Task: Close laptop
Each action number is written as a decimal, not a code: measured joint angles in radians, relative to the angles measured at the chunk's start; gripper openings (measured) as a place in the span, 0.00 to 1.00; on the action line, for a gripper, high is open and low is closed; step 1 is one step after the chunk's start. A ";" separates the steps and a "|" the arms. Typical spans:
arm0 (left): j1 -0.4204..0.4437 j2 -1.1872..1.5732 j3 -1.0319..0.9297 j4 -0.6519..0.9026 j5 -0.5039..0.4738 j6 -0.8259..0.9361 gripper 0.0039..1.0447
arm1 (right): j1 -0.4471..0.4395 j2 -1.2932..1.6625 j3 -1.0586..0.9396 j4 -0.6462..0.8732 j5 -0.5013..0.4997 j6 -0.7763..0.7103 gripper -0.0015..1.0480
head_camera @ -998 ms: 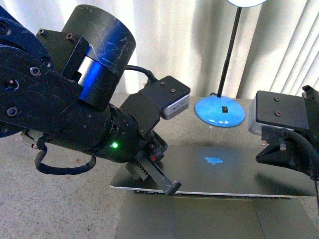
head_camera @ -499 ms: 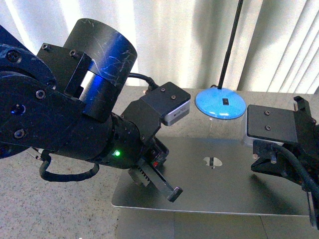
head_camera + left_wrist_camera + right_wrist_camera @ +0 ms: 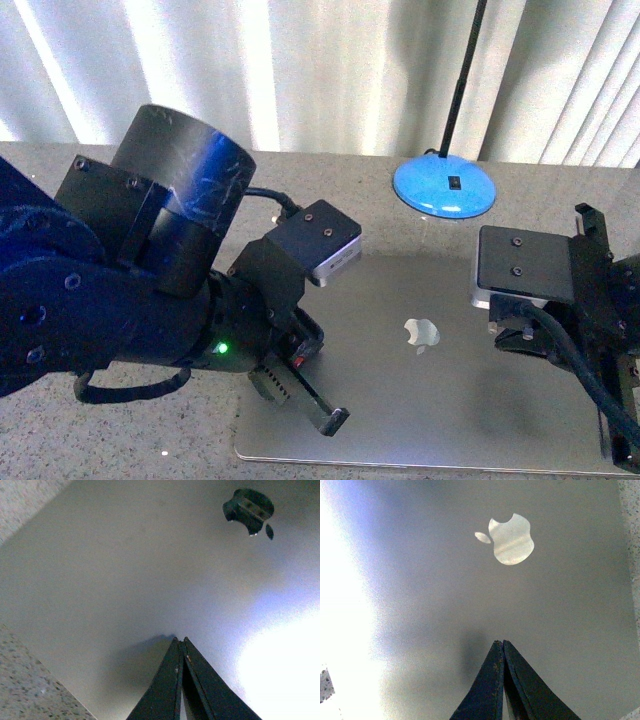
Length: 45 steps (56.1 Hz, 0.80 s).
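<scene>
The closed laptop is lying flat toward the table's near edge. The left gripper and right gripper are hovering close above its lid, fingers pressed together, gripping nothing.

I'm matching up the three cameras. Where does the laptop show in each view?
Front view: the laptop lies closed, lower centre of the picture.
Left wrist view: the laptop fills most of the picture.
Right wrist view: the laptop fills most of the picture.
Shared landmark: the apple logo on its lid.
</scene>
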 joint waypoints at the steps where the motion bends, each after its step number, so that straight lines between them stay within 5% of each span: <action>1: 0.002 0.002 -0.002 0.006 0.004 -0.002 0.03 | 0.002 0.002 0.000 0.003 0.000 0.005 0.03; 45: 0.142 -0.094 -0.127 0.147 0.025 -0.119 0.03 | 0.085 0.014 -0.030 0.163 0.011 0.182 0.03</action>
